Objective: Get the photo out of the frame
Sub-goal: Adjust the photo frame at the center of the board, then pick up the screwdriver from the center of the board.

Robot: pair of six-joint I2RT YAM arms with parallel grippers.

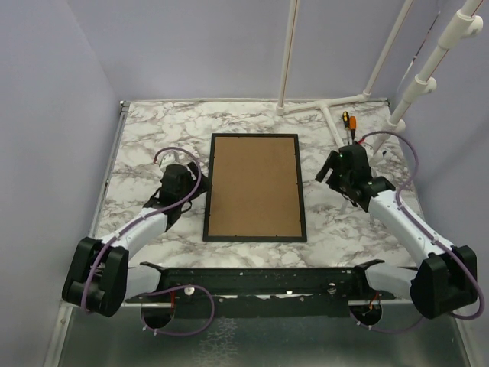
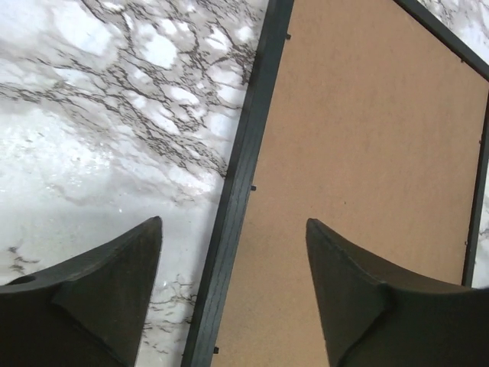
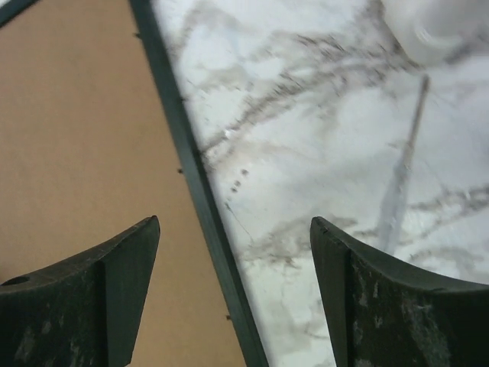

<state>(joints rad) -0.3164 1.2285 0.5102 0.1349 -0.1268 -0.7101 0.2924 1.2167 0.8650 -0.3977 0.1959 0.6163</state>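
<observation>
The frame (image 1: 254, 187) lies flat, mid-tabletop (image 1: 145, 138), back side up. It shows brown fibreboard inside a thin black border, with its long edges running front to back and small black tabs dotting the inner rim.

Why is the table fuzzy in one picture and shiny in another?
Right wrist view: the table is out of focus, the white blob at top right most. Left wrist view: sharper veins, with pale glare on the table's left part. Top view: even light, the frame crisp.
</observation>
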